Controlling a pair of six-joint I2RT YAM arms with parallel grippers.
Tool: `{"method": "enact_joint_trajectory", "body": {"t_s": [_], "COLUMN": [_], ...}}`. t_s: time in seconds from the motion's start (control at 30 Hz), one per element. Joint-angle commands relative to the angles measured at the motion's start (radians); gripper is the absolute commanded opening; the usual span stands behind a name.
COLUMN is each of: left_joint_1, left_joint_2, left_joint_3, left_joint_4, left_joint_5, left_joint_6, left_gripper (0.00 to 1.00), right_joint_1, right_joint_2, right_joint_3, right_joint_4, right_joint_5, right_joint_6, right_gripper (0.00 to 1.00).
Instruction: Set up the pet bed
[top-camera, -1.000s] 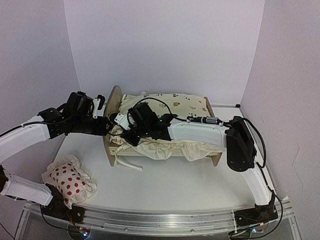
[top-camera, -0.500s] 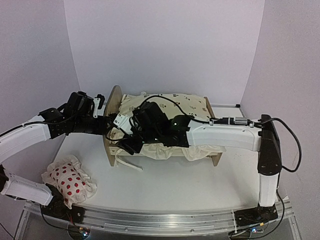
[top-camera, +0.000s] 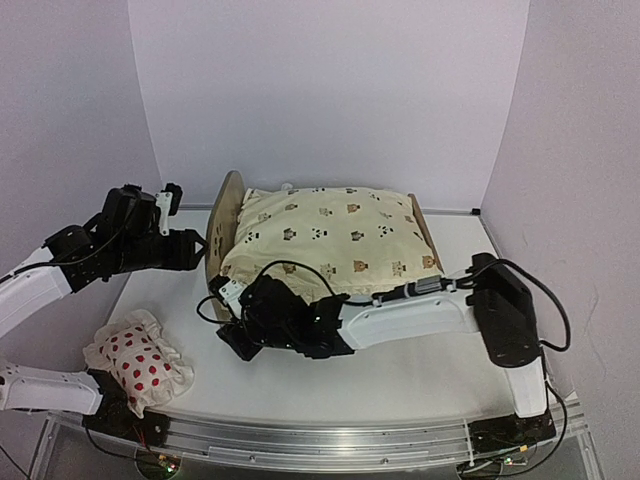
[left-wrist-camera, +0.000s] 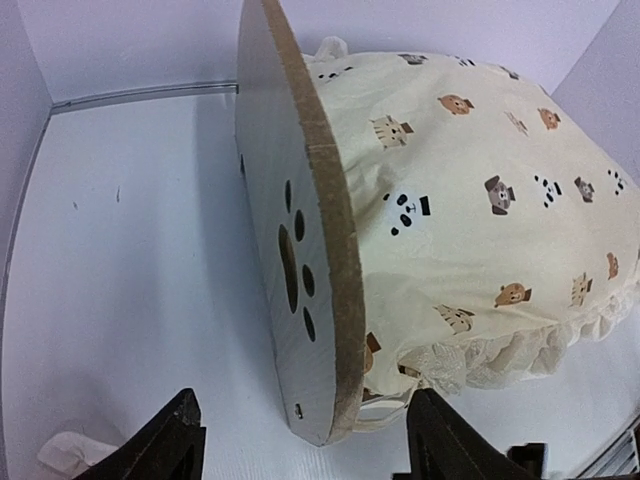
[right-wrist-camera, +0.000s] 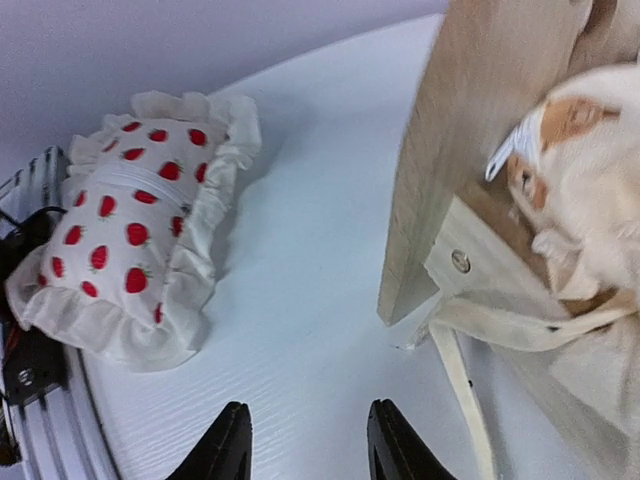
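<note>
One step looks done: cushion (top-camera: 330, 235) lies on the pet bed (top-camera: 225, 215), mid-surface (top-camera: 400, 370) toward the back. Spotted pillow (top-camera: 140, 362) lies off at front left, likely next. Left hand (left-wrist-camera: 305, 420) and right hand (right-wrist-camera: 310, 425) both gape, empty.

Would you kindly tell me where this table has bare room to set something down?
Free: the near strip of table in front of the right arm, beside the spotted pillow; also right of the pet bed, toward the wall. Crowded: the headboard end, where left gripper and right gripper hover open.
</note>
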Motion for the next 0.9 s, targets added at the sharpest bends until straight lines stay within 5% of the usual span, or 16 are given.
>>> {"method": "enact_joint_trajectory", "body": {"t_s": [0.0, 0.3, 0.87], "left_joint_1": [-0.004, -0.004, -0.004], "left_joint_2": [-0.067, -0.144, -0.192], "left_joint_3": [-0.02, -0.061, -0.094], "left_joint_4": [-0.056, -0.087, -0.071], "left_joint_5": [-0.051, -0.03, -0.019], "left_joint_6": [-0.021, -0.04, -0.018], "left_gripper": [0.76, 0.82, 0.81], "right_joint_1": [-0.006, -0.01, -0.024], "right_joint_2": [0.119, 0.286, 0.453], "right_joint_3": [0.116, 0.225, 0.343], "right_joint_4": [0.049, 0.045, 0.088], "right_joint_5": [0.115, 0.288, 0.376], "right_joint_6": [0.152, 0.175, 0.131], "right_gripper": [0.39, 0.34, 0.3]}}
